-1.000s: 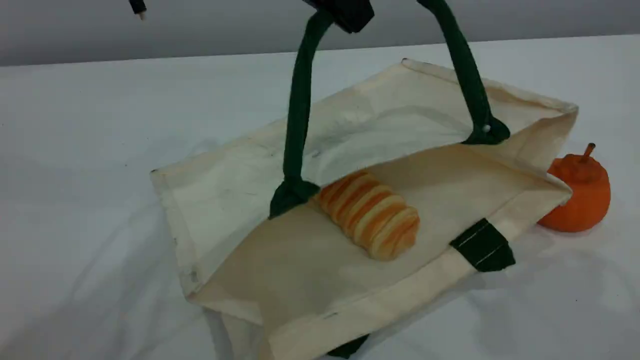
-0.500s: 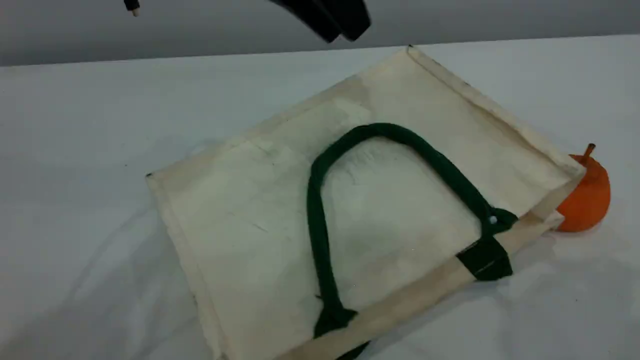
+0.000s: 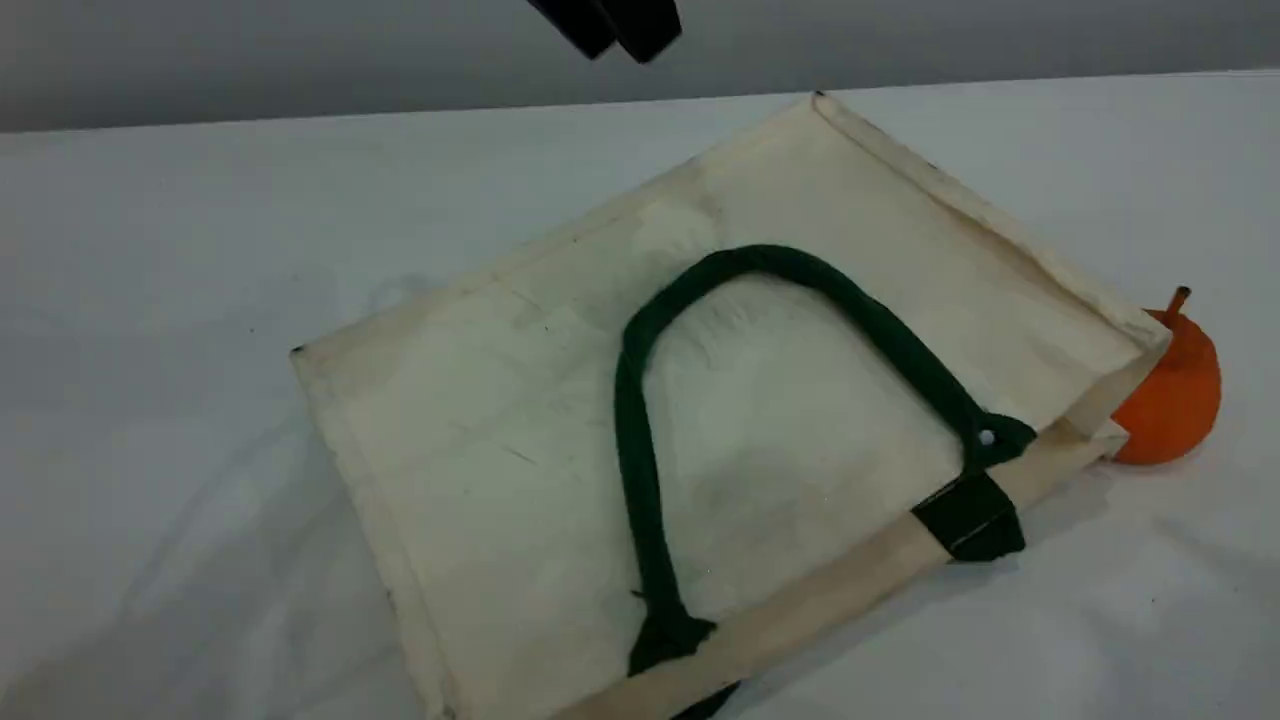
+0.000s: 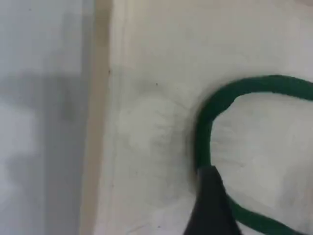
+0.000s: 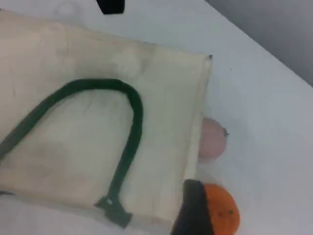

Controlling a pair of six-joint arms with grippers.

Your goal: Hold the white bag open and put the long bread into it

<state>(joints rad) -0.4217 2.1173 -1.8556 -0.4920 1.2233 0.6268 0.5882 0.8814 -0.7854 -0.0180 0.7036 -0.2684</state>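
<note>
And the bag point(image 3: 520, 420) is down! A second ago the left gripper point(image 3: 615, 42) had the green handle point(image 3: 760, 262) hoisted high, the mouth gaping and the bread plain to see inside. Now that handle lies flopped in an arch across the top panel, and the cloth has dropped flat over the opening. The left gripper sits up at twelve o'clock, clear of the bag. Its two tips are a little apart with nothing between them.

The bread is out of sight now. My read is that it's still inside, under the cloth, so the job looks essentially done.

The right gripper point(image 5: 193, 208) hovers well off the table point(image 3: 150, 300), closed or nearly so, with nothing in it. The orange fruit point(image 3: 1170, 400) is tucked against the bag's corner at three o'clock, and the wrist camera shows a round pink fruit beside it. Both are outside the bag.
</note>
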